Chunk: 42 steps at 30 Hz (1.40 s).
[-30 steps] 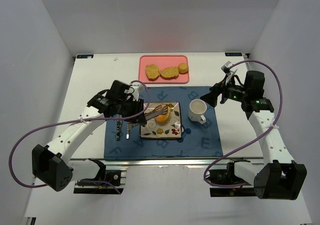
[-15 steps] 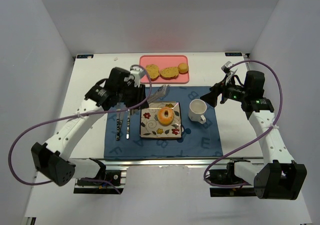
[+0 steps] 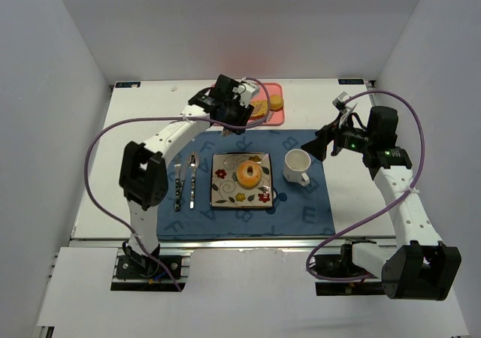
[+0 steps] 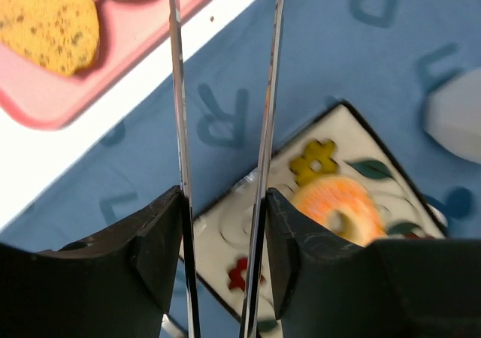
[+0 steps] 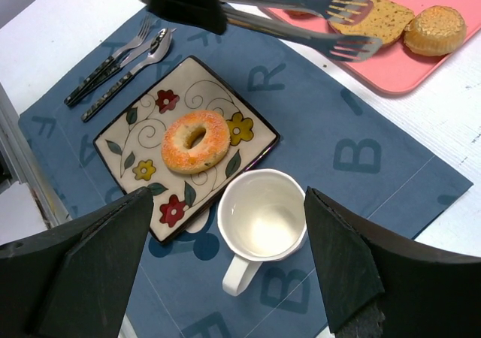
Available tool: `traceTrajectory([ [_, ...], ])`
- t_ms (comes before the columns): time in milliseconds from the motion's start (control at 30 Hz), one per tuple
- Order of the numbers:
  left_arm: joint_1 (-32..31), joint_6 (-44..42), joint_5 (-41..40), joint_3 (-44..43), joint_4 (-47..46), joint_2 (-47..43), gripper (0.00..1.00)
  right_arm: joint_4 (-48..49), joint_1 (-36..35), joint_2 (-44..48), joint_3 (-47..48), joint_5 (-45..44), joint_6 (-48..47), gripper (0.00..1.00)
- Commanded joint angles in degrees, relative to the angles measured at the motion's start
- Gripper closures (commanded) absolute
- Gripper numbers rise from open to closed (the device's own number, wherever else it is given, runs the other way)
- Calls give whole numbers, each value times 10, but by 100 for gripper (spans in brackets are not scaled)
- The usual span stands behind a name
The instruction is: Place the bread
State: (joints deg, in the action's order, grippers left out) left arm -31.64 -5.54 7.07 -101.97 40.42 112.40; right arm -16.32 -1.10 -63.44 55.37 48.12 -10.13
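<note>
The bread, an orange ring-shaped bagel (image 3: 249,173), lies flat near the middle of the flowered square plate (image 3: 224,197), which sits on the blue lettered mat (image 3: 301,210) on the white surface (image 3: 143,128). The left gripper (image 5: 352,28), holding long fork-tipped metal tongs, is reached out toward 12 o'clock from the plate and hangs over the near edge of the pink tray (image 5: 391,71). The tongs are spread with nothing between them. On the tray are a flat speckled slice (image 5: 387,16) and a round bun (image 5: 432,28); a second slice is partly hidden by the tongs. A white mug (image 3: 297,165) stands at 3 o'clock from the plate, a fork and spoon (image 3: 185,180) at 9 o'clock. The right gripper (image 3: 327,144) hovers at 3 o'clock from the mug, spread wide and empty.
</note>
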Motion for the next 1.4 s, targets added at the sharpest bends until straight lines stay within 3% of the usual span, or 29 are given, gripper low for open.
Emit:
traceTrajectory([
  [0,-4,-47,-19,-57,-29,9,44,13,4,16,-3,0,-11,14],
  [200,-25,-58,-63,-52,-49,42,43,8,4,15,-6,4,-14,14],
  [267,-33,-64,-120,-33,-60,45,44,8,5,14,-6,6,-12,14],
  [400,-40,-67,-156,-14,-73,48,45,8,4,12,-5,8,-11,14],
  [833,-45,-58,-202,13,-86,78,51,8,4,19,-9,12,-9,14],
  [967,-47,-54,-206,17,-85,83,62,9,4,21,-9,12,-9,14],
  [1000,-49,-54,-207,16,-84,80,71,9,5,21,-8,12,-9,14],
  [1167,-55,-45,-227,11,-90,48,94,8,5,24,-11,14,-9,14],
  [1367,-55,-3,-224,10,-93,-37,100,7,4,27,-11,15,-8,14],
])
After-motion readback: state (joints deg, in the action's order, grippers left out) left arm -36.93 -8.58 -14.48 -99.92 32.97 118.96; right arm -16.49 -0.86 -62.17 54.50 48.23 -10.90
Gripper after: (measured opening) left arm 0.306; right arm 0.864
